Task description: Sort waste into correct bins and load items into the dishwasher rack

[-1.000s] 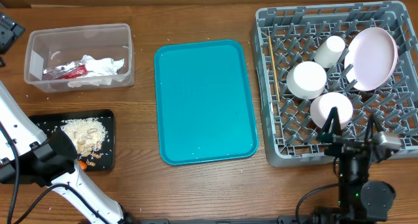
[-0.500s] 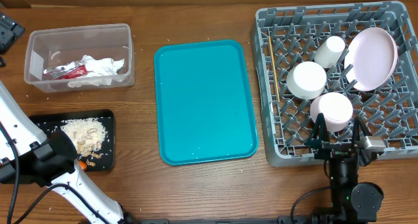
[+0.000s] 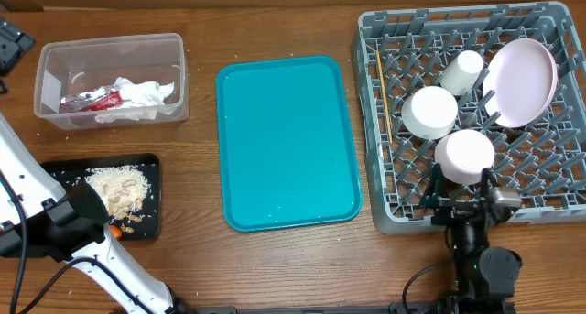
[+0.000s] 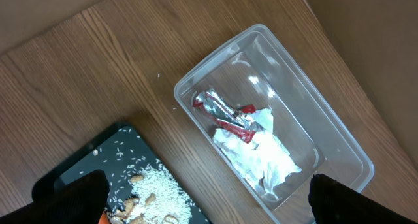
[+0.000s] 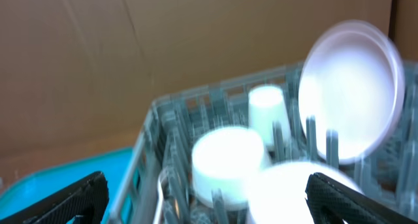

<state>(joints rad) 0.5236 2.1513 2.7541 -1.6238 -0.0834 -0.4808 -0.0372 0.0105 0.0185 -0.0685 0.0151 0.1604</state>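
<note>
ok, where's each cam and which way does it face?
Overhead: above the table, straight down; left arm and right gripper at bottom.
Left wrist: high, angled down onto clear tub and black tray; left fingers in corners.
Right wrist: low at rack's near edge, facing across it; right fingers in corners.
Shared: overhead and left wrist both show that tub.

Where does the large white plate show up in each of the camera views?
Overhead: the large white plate stands propped in the rack, upper right.
Left wrist: not in it.
Right wrist: the plate is upper right, on edge, blurred.
Shared landmark: the white cup just left of the plate.
</note>
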